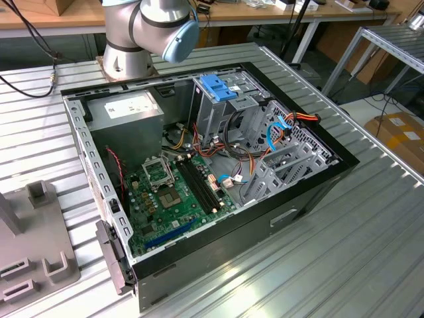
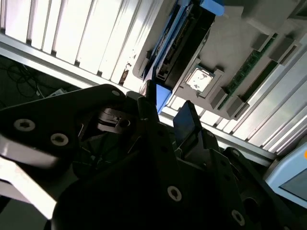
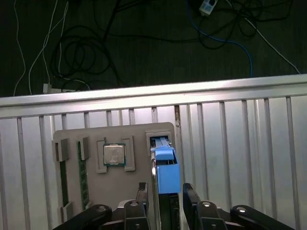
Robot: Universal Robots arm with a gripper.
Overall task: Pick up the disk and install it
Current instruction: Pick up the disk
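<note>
In the first wrist view the disk (image 3: pixel 166 170) stands on edge in a slot of a grey holder tray (image 3: pixel 139 134), its bright blue bracket facing the camera. My gripper (image 3: pixel 165 192) is open and straddles it, one dark finger (image 3: pixel 142 190) on each side with small gaps. The second wrist view shows the disk (image 2: pixel 180 40) as a dark slab with blue edging, one end lying between the fingers of the gripper (image 2: pixel 168 112). In the exterior view the open computer case (image 1: pixel 311 192) lies on the table with its blue-topped drive cage (image 1: pixel 216 87) at the far side.
The holder tray also carries a processor chip (image 3: pixel 114 154) and a green memory stick (image 3: pixel 82 175). In the exterior view the tray (image 1: pixel 33 255) sits left of the case on the slatted metal table (image 1: pixel 344 265). Cables lie on the dark floor (image 3: pixel 96 52) beyond the table edge.
</note>
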